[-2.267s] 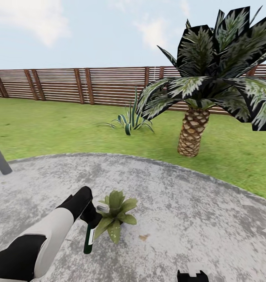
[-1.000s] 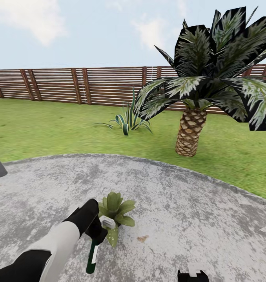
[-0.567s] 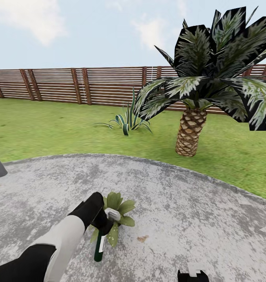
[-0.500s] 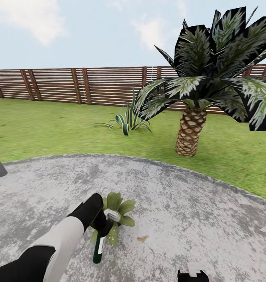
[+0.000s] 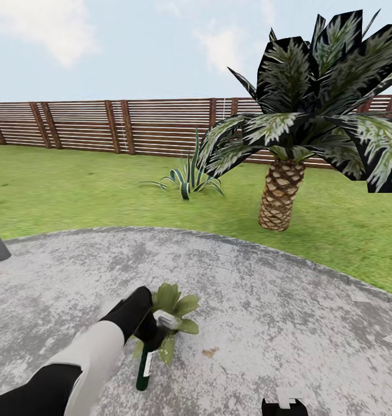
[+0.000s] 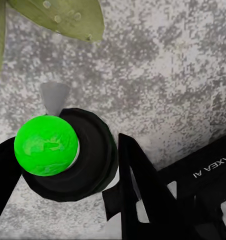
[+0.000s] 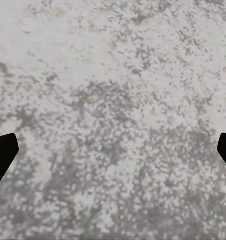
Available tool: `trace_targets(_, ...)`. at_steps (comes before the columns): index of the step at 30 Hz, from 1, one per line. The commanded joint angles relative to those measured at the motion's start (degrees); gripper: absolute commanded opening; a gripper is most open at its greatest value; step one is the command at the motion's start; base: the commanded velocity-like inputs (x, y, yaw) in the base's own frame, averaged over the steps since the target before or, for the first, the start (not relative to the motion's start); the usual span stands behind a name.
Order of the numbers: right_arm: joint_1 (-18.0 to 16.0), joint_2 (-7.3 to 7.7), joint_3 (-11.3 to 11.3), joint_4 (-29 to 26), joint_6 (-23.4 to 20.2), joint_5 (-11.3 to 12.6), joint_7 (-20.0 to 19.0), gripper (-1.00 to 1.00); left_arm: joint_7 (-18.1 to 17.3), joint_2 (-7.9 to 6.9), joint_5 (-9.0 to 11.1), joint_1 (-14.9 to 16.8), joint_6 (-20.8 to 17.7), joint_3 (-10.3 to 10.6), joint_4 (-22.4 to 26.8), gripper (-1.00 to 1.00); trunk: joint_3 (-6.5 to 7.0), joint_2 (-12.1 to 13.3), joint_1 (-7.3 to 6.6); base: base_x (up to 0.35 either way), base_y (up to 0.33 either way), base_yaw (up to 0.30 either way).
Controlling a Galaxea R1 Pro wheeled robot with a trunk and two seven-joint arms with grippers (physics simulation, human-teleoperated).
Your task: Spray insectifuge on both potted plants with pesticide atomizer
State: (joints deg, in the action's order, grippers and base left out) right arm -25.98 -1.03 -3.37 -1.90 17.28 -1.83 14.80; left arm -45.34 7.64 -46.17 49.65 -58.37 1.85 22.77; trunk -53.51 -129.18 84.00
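On stone patio point(image 5: 265, 300): left gripper point(image 5: 151, 333) clamped round pesticide atomizer point(image 5: 144, 366), bottle hanging below, grey nozzle beside potted plant point(image 5: 172, 303) leaves. Right gripper point(image 7: 113, 150) fingers spread.

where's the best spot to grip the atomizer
Around its neck, just below the nozzle, from the side away from the plant. The atomizer hangs upright and slim, and the left pincer is already shut there, leaving the nozzle free to face the leaves.

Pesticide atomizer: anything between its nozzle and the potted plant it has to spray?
Nothing visible. The left gripper holds the pesticide atomizer right beside the potted plant on the stone patio. In the left wrist view the grey nozzle points toward a leaf across bare stone.
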Motion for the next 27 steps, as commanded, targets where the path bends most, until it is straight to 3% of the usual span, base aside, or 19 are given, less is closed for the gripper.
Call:
trace_targets(1, -0.04, -0.02, -0.33, 0.06, 0.04, -0.19, 0.41, 1.00, -0.54, -0.48, -0.22, -0.02, -0.25, 0.19, 0.01, -1.00, -0.05, -0.02, -0.01, 0.000, 0.000, 0.000)
trace_targets(4, -0.04, -0.03, -0.33, 0.06, 0.04, -0.20, 0.36, 1.00, -0.48, -1.63, -0.30, -0.07, -0.18, 0.25, -0.32, -1.00, -0.05, -0.02, -0.01, 0.000, 0.000, 0.000)
trace_targets(12, -0.04, -0.03, -0.33, 0.06, 0.04, -0.20, 0.35, 1.00, -0.33, -1.03, -0.55, 0.29, -0.18, 0.08, 0.23, -1.00, -0.05, -0.02, -0.01, 0.000, 0.000, 0.000)
trace_targets(20, -0.04, -0.03, -0.33, 0.06, 0.04, -0.20, 0.37, 1.00, -0.19, -0.99, -2.55, 0.57, -0.25, -0.22, 0.32, -1.00, -0.05, -0.02, -0.01, 0.000, 0.000, 0.000)
trace_targets(24, -0.04, -0.03, -0.33, 0.06, 0.04, -0.20, 0.39, 1.00, -0.26, -1.39, -2.60, -0.17, -0.15, -0.19, 0.08, -1.00, -0.05, -0.02, -0.01, 0.000, 0.000, 0.000)
trace_targets(27, -0.04, -0.03, -0.33, 0.06, 0.04, -0.20, 0.35, 1.00, -0.31, -2.72, -2.61, -3.78, 0.36, -0.34, 0.16, -1.00, -0.05, -0.02, -0.01, 0.000, 0.000, 0.000)
